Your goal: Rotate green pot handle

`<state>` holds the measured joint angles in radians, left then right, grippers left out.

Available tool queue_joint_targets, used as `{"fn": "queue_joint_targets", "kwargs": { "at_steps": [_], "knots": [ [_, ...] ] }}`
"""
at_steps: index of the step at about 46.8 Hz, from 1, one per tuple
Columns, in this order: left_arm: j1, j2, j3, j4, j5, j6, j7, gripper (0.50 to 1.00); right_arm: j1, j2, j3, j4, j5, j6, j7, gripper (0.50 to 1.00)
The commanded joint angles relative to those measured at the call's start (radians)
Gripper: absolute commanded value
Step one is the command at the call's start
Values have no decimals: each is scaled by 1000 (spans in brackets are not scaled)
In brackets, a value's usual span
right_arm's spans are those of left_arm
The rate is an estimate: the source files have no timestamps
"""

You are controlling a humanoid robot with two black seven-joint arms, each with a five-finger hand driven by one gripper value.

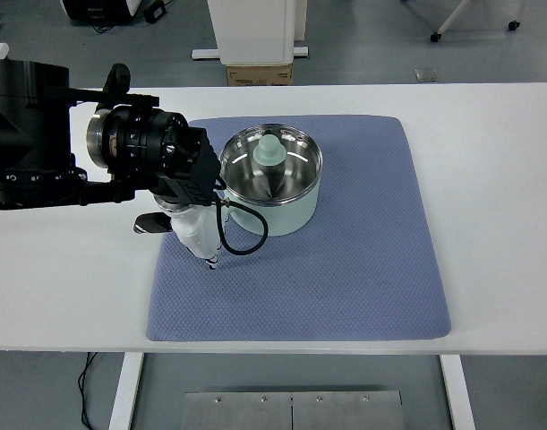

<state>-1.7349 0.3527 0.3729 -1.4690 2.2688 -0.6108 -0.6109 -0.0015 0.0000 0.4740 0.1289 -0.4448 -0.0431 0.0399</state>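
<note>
The pale green pot (286, 213) with a shiny steel top stands on the blue mat (345, 269), left of its middle. A lid with a pale green knob lies on it. My left hand (201, 235), white below a thick black wrist (143, 148), sits low against the pot's left front side. It covers the spot where the handle would be, so I do not see the handle itself. A short black part (151, 223) sticks out to the hand's left. A black cable (252, 235) loops beside the pot.
The white table (497, 179) runs wide to the right of the mat. Its near edge is at the bottom. A cardboard box (259, 74) and a white stand (255, 31) are on the floor behind the table.
</note>
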Motion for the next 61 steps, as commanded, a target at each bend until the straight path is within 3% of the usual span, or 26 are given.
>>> {"fn": "queue_joint_targets", "kwargs": {
  "at_steps": [1, 61],
  "knots": [
    [0, -1, -2, 1, 0, 0, 0, 1000, 0, 0, 0, 0, 0, 0, 0, 1000],
    [-26, 3, 74, 44, 0, 0, 0, 1000, 0, 0, 0, 0, 0, 0, 0, 1000]
  ]
}}
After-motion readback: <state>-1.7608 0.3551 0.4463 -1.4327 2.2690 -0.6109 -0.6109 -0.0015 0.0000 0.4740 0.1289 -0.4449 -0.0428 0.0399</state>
